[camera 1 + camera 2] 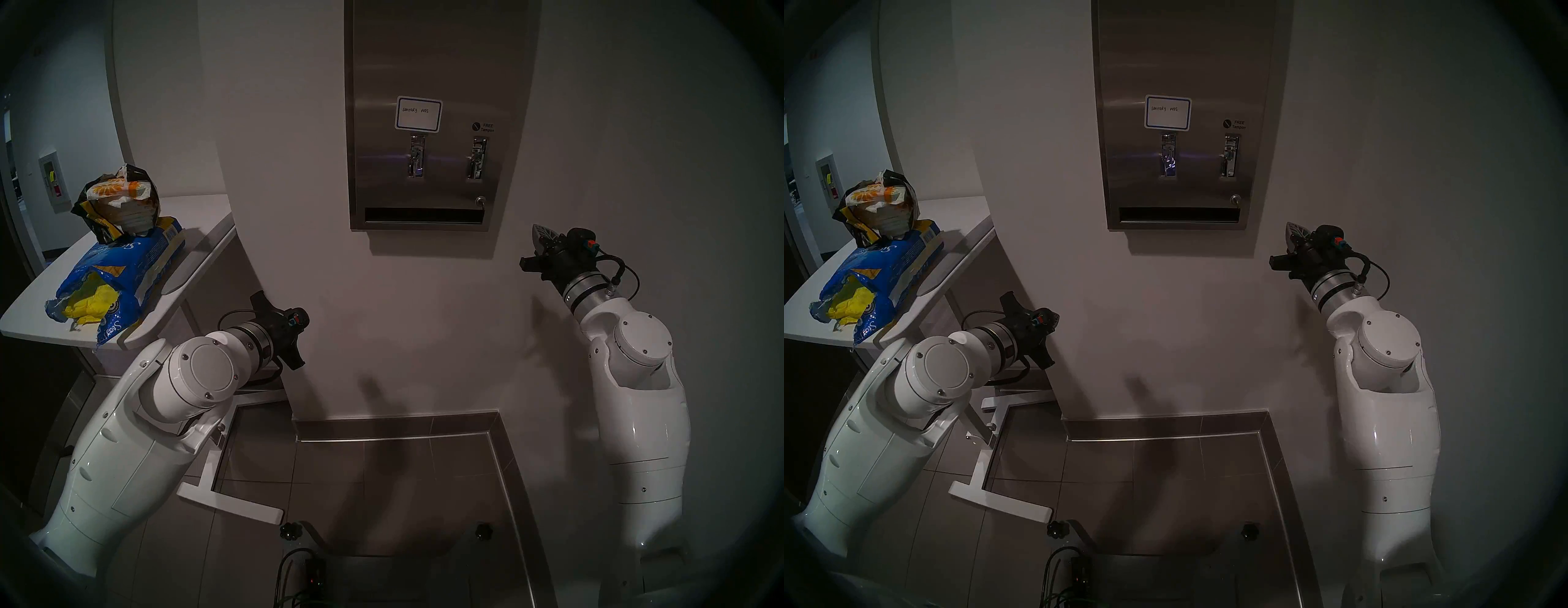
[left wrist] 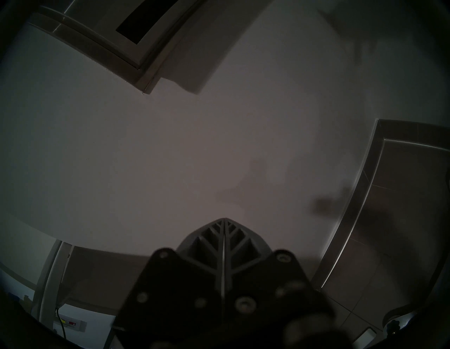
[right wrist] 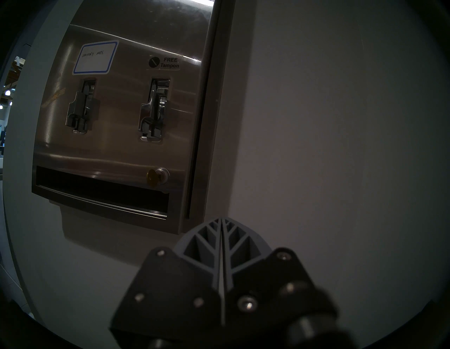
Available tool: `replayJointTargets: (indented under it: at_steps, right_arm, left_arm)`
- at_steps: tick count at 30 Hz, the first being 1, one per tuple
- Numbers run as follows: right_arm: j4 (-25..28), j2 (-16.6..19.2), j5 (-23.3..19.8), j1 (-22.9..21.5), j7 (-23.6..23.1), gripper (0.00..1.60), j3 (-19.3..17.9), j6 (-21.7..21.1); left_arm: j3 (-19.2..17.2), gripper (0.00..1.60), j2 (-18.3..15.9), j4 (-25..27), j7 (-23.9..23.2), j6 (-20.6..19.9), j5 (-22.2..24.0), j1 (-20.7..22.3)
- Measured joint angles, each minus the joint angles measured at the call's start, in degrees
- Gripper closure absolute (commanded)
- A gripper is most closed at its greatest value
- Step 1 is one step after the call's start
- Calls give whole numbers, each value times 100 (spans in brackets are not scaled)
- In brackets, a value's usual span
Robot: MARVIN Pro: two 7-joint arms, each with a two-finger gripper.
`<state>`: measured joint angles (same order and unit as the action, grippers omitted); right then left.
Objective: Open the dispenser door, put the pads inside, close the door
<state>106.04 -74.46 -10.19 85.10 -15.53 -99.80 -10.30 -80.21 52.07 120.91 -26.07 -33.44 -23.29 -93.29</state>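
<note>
I count one dispenser (image 1: pixel 428 114) on the white wall, its door (image 3: pixel 126 117) closed, and two bags of pads (image 1: pixel 114 271) on the white table (image 1: pixel 203 220). My left claw (image 2: pixel 223 220) and right claw (image 3: pixel 221 220) are both pinched closed, empty. Grey tiled floor (image 1: pixel 382 488).

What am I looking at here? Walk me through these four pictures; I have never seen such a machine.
It is a robot with two white arms. Two pictures look down from its head. There the steel dispenser hangs on the wall, its door shut, a key in the lock. On the white table at left lie torn bags of yellow pads and orange-flowered pads. The other two pictures come from cameras on the wrists. The left tool and the right tool are both shut and hold nothing.
</note>
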Motion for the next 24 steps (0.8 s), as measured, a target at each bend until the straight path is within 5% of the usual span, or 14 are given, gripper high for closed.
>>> replayJointTargets:
  at_steps: [24]
  right_arm:
    - [-11, 7, -17, 1, 9, 135, 7, -1]
  left_arm:
    - [29, 160, 686, -855, 248, 401, -675, 1000]
